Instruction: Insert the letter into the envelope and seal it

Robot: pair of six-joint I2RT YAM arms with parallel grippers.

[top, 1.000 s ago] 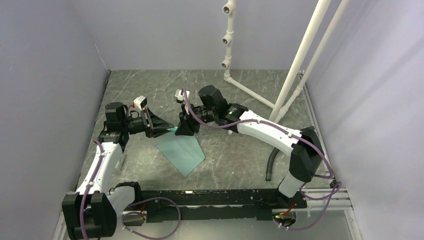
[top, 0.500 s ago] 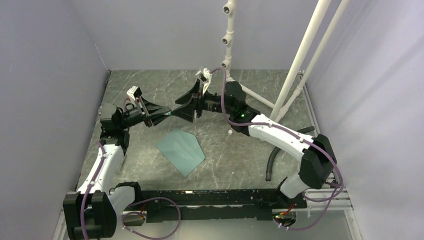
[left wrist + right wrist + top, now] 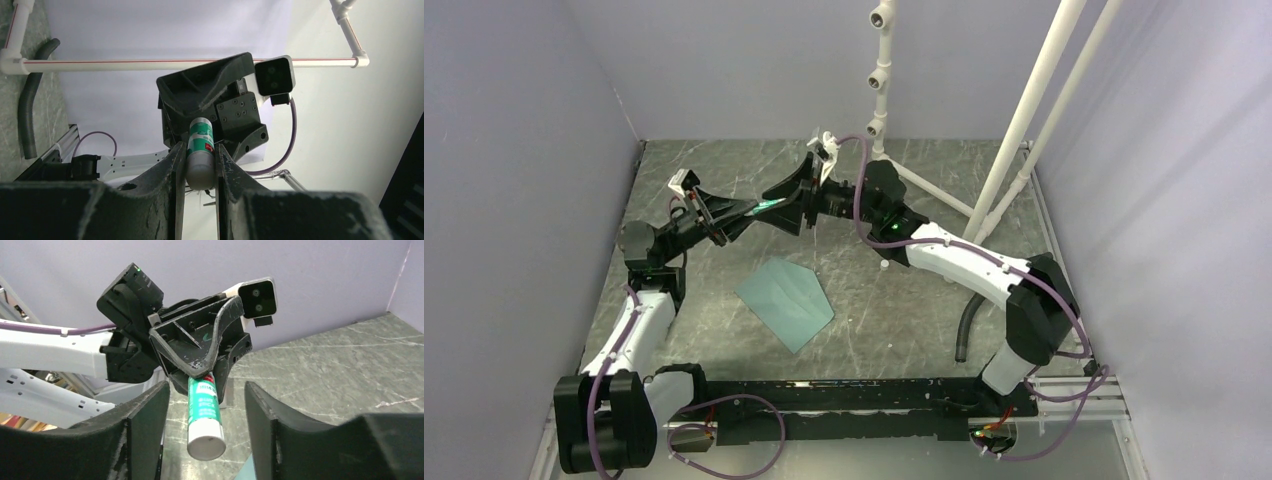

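Note:
The teal envelope [image 3: 786,302] lies flat on the table, flap open, in front of both grippers. The letter is out of view. High above the table, my left gripper [image 3: 757,209] is shut on a green-and-white glue stick [image 3: 200,150], which it holds by one end. The stick's other, white end [image 3: 205,442] points between the fingers of my right gripper [image 3: 206,390]. That gripper is open, with a clear gap on each side of the stick. The two grippers face each other tip to tip [image 3: 776,207].
A white pipe frame [image 3: 984,190] stands at the back right. A black hose [image 3: 967,325] lies by the right arm's base. A small white bit [image 3: 883,265] rests on the marbled table [image 3: 724,170]. Walls close in on the left, back and right.
Both grippers rose higher above the table and moved toward the back. The right gripper's jaws went from narrow around the glue stick to open. The envelope stayed put.

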